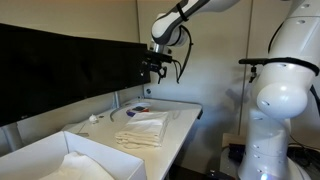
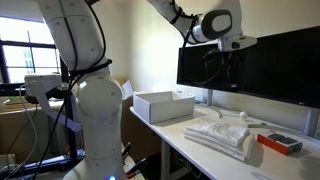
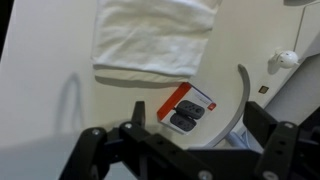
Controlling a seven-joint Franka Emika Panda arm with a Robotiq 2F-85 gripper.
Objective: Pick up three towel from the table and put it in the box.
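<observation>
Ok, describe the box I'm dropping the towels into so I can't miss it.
Find the long white table. At its end opposite the small red-and-black packet, beyond the stack of folded towels, sits the box: large, white, open-topped, thin-walled, the only container there.

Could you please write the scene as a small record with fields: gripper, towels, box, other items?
gripper: open, empty, high above the table
towels: folded white stack on the table, not gripped
box: open-topped, on the table, apart from the stack; a white cloth seems to lie inside
other items: small red-and-black packet beside the stack; small white rounded object
</observation>
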